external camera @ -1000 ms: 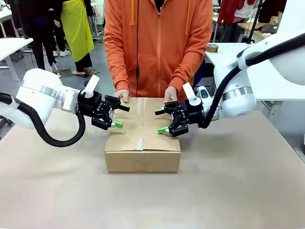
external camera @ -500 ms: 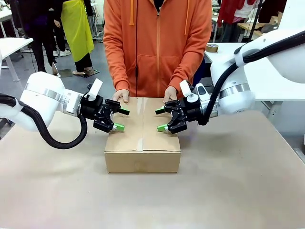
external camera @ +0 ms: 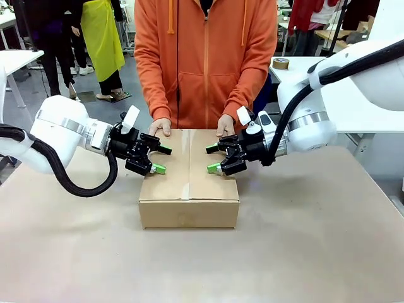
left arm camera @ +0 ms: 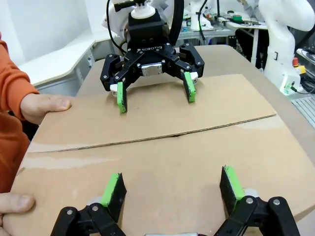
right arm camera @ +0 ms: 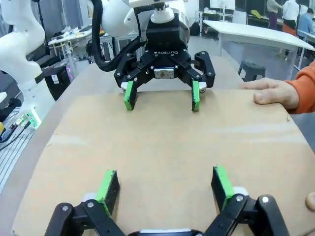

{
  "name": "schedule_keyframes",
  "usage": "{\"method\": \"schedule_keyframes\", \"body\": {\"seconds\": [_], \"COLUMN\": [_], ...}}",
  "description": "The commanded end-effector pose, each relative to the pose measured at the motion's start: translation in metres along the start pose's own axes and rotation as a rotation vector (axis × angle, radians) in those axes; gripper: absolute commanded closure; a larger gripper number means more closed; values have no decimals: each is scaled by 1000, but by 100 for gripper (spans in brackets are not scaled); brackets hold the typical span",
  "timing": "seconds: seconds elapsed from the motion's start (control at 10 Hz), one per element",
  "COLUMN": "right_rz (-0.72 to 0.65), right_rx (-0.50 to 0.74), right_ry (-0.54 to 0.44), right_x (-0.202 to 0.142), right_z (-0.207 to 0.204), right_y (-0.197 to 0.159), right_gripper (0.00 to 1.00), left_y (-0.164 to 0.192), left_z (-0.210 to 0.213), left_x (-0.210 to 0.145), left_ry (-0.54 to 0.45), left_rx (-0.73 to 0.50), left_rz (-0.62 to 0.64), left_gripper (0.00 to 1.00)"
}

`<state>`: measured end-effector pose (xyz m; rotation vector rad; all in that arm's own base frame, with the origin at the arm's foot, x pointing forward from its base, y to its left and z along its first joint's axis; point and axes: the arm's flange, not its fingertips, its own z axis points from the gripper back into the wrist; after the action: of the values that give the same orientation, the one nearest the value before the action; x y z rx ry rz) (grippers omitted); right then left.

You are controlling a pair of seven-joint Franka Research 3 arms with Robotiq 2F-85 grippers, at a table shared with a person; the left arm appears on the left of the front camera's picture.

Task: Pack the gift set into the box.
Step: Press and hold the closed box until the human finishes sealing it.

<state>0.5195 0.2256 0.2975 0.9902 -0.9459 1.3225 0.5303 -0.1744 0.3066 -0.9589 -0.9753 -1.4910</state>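
A workroom with white tables and other people is seen behind a brown counter [external camera: 315, 240], at whose far side a person [external camera: 205, 57] in an orange hoodie is stood. The box [external camera: 189, 189] is set in the middle of the counter, just before the person, with its top flaps folded shut and a strip of tape [external camera: 184, 189] laid over the seam at the near end. Whether the gift set lies inside cannot be told, as the flaps are closed.

The left tool [external camera: 162, 159] is held over the left flap and the right tool [external camera: 212, 159] over the right flap, pointed at each other across the seam. Both are spread wide and nothing is gripped. The pads are seen close to the cardboard, but contact cannot be made out. The person's hands [external camera: 161, 126] are rested on the far edge of the box, one at each corner.

The closing of the box is judged to be the step in hand. For the next move, the flaps would need to be pressed flat and level by both tools while the box is steadied, so that the seam can be sealed along its full length.
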Motion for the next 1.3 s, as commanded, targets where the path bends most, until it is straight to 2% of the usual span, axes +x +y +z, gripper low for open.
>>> {"method": "schedule_keyframes", "body": {"seconds": [0.0, 1.2], "right_rz": [27, 27], "right_rx": [-1, -1], "right_ry": [3, 3], "right_x": [0, 0], "right_z": [0, 0], "right_y": [1, 1], "right_gripper": [0, 0], "left_y": [-2, -2], "left_z": [1, 1], "left_x": [-2, -2], "left_ry": [-10, -10], "left_rx": [2, 2], "left_rz": [-22, -22], "left_gripper": [0, 0]}}
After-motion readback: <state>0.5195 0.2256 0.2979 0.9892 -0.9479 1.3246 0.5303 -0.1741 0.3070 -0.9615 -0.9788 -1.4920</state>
